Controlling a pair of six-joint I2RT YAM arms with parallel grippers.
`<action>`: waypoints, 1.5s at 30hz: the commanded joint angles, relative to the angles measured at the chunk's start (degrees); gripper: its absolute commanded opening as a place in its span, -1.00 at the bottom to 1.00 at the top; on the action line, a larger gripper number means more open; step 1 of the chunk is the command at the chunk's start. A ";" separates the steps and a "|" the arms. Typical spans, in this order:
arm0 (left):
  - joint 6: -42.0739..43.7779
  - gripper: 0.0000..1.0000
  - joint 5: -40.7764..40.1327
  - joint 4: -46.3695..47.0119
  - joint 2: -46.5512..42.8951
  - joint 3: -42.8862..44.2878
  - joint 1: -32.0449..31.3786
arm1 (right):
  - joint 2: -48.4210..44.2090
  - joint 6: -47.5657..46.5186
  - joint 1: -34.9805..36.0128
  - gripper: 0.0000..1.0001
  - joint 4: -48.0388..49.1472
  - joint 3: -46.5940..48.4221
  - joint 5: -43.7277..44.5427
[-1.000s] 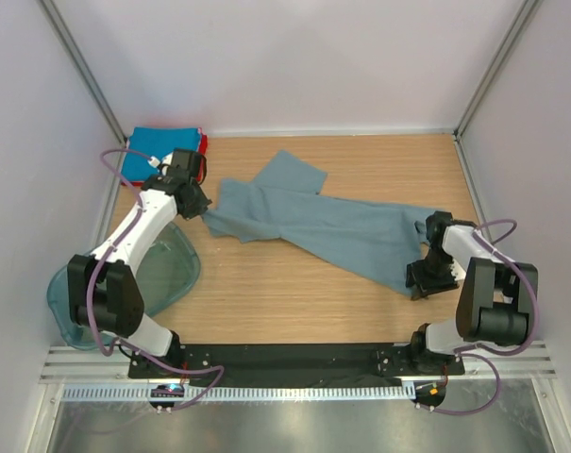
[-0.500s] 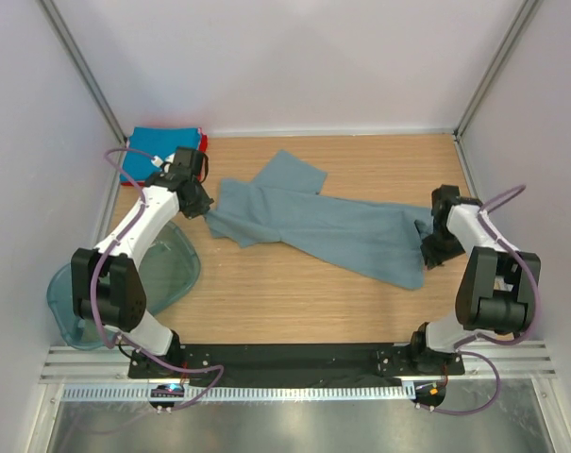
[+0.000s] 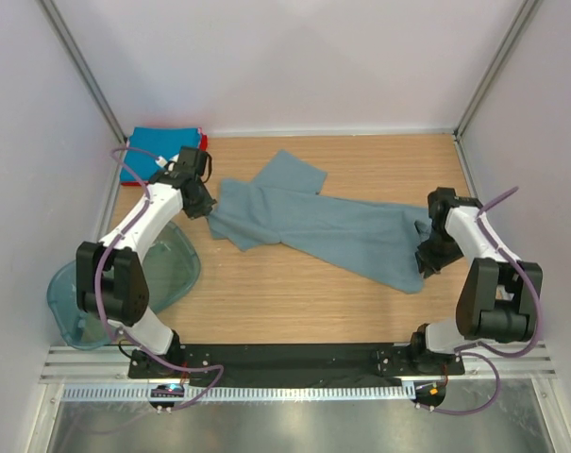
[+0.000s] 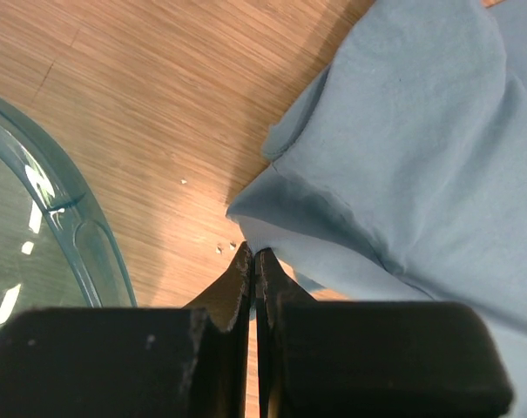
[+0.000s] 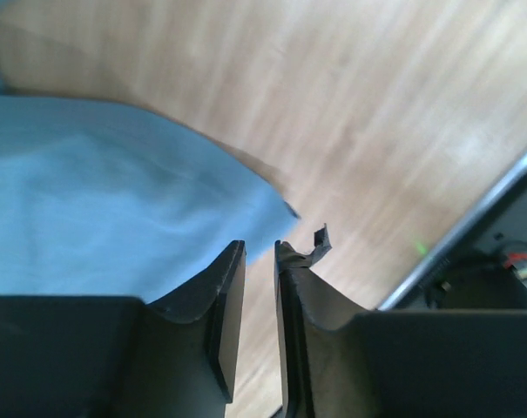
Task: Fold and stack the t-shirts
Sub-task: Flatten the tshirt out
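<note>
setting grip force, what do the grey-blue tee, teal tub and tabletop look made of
The grey-blue t-shirt looks like soft matte cloth, probably cotton knit: it drapes and creases. The teal tub looks like glossy translucent plastic: see-through, with glints on its rim. The tabletop shows light wood grain with a low sheen, possibly laminate.

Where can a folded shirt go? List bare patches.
Bare wood: the near strip between the grey-blue t-shirt and the base rail, and the far-right corner beyond it. Crowded: left side, with the folded stack, left gripper and tub.
</note>
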 commanded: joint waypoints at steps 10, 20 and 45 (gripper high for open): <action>0.49 -0.99 -1.73 0.53 1.53 4.12 -0.10 | -8.15 6.20 0.02 -0.68 -0.94 -12.99 -1.58; 0.66 -0.99 -1.55 0.53 1.18 4.03 -0.19 | -5.88 6.03 0.10 -0.49 13.66 -14.59 0.70; 0.22 -0.99 -1.82 1.50 1.53 2.45 -0.45 | -7.44 6.73 2.74 -0.31 17.97 -10.10 -0.62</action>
